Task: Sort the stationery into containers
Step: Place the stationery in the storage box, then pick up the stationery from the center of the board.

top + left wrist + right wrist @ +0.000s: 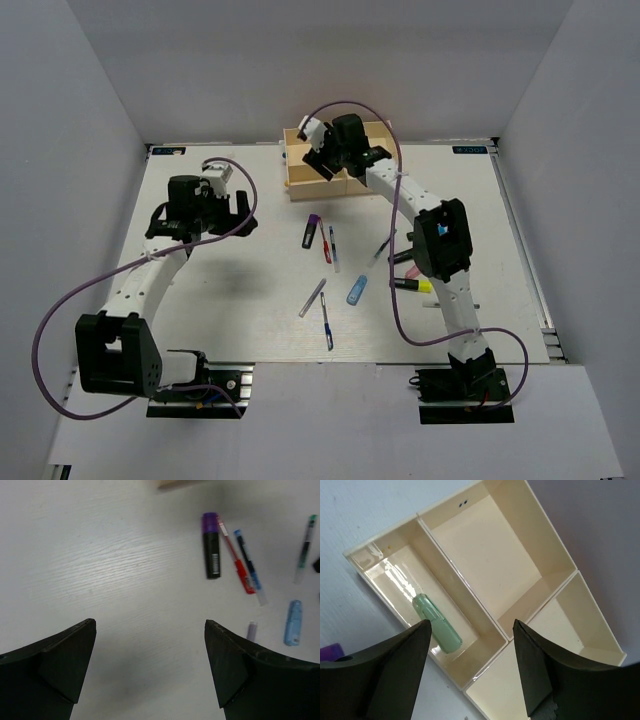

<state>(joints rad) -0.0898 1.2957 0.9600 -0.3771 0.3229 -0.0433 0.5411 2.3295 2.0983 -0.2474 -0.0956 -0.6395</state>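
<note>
Right jaws spread above tray [454, 582], pinching nothing; green piece [437, 622] loose in narrow side compartment just below, long axis along it. Left jaws spread wide, empty, hovering over surface [100, 555]; purple highlighter [212, 555] ahead and to their right, long axis running away from jaws, red pen [237, 565] just beside it; likely left arm's pick.
</note>
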